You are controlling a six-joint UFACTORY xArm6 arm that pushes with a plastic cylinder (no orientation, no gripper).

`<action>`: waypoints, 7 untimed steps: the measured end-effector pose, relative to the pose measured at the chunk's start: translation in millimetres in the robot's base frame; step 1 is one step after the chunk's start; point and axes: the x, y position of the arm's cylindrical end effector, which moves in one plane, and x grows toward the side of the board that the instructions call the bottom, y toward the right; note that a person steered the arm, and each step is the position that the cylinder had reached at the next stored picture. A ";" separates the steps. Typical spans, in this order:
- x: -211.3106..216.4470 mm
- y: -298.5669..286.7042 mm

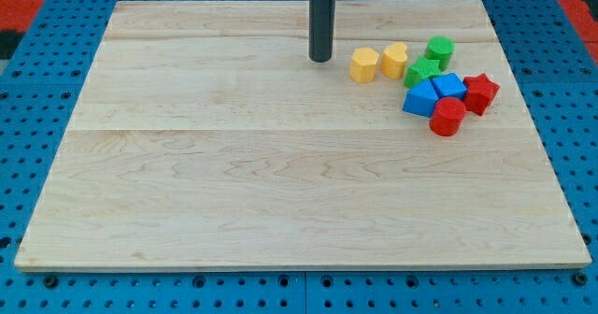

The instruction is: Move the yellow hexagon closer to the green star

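- Pale wooden board [280, 183] lies on a blue perforated table [28, 90]; all the blocks sit in one cluster near the view's upper right.
- My tip [320, 60], the lower end of the straight dark rod, rests on the board to the view's left of the small yellow hexagon block [363, 64], near it but with a clear gap, not touching.
- No gripper on this rig, so there is no open or closed state to record; the rod holds nothing.
- The yellow hexagon block sits just to the view's left of the yellow heart-shaped block [393, 60]; whether they touch I cannot tell.
- The green star-shaped block [420, 71] lies just beyond the heart, toward the view's right and slightly lower, against the blue blocks [434, 93].
- Green cylinder block [439, 50] stands above the star; red star block [480, 92] and red cylinder block [448, 116] close the cluster at the view's right and bottom.
- Judgement: the hexagon is already near the star, with the heart partly between them.
- Step in hand: push the hexagon toward the view's right and a little downward, aiming below the heart.
- To do it well: line my tip up behind the hexagon's centre so it does not spin off sideways.
- Risk: a push straight right drives the heart into the star and scatters the cluster.
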 end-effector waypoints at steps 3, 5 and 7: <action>42.7 8.7; 12.7 -28.1; -17.6 8.0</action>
